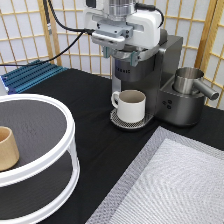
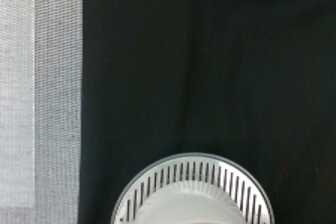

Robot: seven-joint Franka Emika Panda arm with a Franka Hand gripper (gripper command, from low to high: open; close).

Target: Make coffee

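Observation:
My gripper (image 1: 120, 55) hangs at the exterior view's top, right over the top front of the dark grey coffee machine (image 1: 167, 65). Its fingers stand apart with nothing seen held between them. A cream-white handled mug (image 1: 131, 105) stands on the machine's round slotted drip tray (image 1: 120, 121), under the spout. The wrist view looks down on the drip tray (image 2: 187, 172) and the mug's rim (image 2: 195, 207) on the black table. The coffee pod is out of view.
A steel jug (image 1: 187, 80) sits on the machine's right side. A white round two-tier shelf (image 1: 60, 110) at the left holds a tan handleless cup (image 1: 7, 148). A grey mat (image 1: 175, 185) lies at the bottom right, also in the wrist view (image 2: 37, 100). A blue rack (image 1: 32, 74) is at the back left.

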